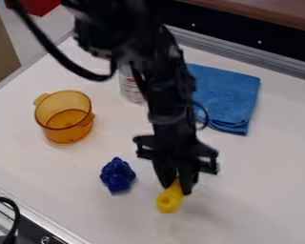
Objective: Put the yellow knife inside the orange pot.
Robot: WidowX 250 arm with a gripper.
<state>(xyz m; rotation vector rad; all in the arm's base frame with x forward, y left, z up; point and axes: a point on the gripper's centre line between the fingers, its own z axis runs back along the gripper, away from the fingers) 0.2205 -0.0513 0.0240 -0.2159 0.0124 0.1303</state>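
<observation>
Pinching the yellow knife [169,200] — the hand [177,185] closed round it — over a white tabletop [257,190]; brown wood [276,12] beyond.

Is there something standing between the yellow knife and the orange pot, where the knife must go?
Yes, a dark blue object sits roughly between the knife and the pot, close to the straight path.
</observation>
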